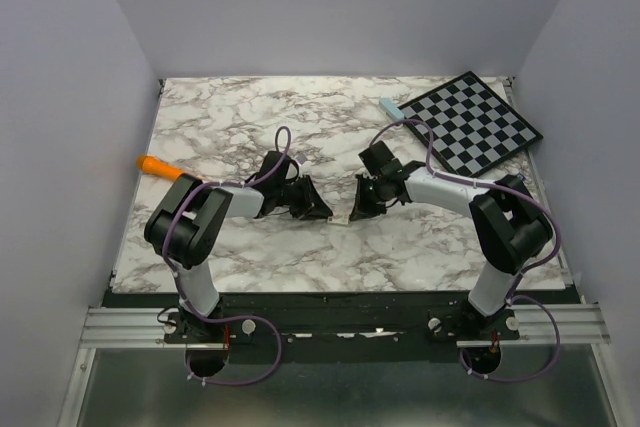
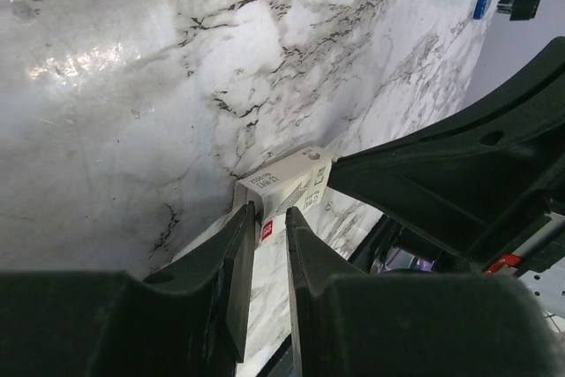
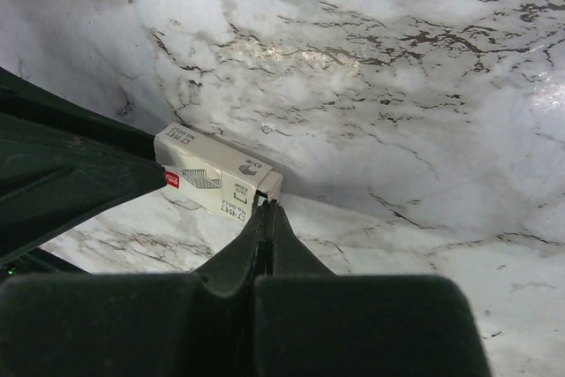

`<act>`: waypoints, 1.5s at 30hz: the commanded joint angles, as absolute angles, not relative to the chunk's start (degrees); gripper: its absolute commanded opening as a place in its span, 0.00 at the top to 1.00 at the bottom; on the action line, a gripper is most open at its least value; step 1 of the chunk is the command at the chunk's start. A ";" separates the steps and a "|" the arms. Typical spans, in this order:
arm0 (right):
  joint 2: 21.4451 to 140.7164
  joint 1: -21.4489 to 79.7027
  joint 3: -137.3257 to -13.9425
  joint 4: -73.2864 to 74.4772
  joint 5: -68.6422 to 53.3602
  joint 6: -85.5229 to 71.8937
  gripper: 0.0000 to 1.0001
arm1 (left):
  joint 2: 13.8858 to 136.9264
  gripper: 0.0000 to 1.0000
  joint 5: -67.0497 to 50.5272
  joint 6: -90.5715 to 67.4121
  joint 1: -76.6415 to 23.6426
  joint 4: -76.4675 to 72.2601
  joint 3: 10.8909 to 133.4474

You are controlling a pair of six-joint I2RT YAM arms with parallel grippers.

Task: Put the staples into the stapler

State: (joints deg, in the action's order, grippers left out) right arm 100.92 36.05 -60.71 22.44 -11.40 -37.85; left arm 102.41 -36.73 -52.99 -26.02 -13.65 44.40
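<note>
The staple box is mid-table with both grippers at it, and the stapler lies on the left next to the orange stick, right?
No. The staple box is mid-table with the left gripper and right gripper at it, but the stapler lies at the right edge behind the right arm, not next to the orange stick. The top external and left wrist views show this.

On my overhead feed I list: marble table; left gripper and right gripper, tips close together near centre; orange pen-like stick, left edge; checkerboard, far right corner; light-blue object, just beside it.
</note>
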 commanded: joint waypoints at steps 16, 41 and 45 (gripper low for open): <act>100.29 36.74 -62.23 26.80 -7.48 -36.91 0.99 | 102.22 1.00 -36.91 -52.03 -26.54 -12.30 44.91; 97.21 36.65 -56.70 19.25 -9.58 -43.33 0.73 | 101.51 1.00 -36.39 -51.77 -26.54 -12.39 44.56; 96.86 36.48 -55.99 18.63 -8.79 -43.33 0.74 | 101.51 1.00 -36.39 -51.77 -26.54 -12.30 44.56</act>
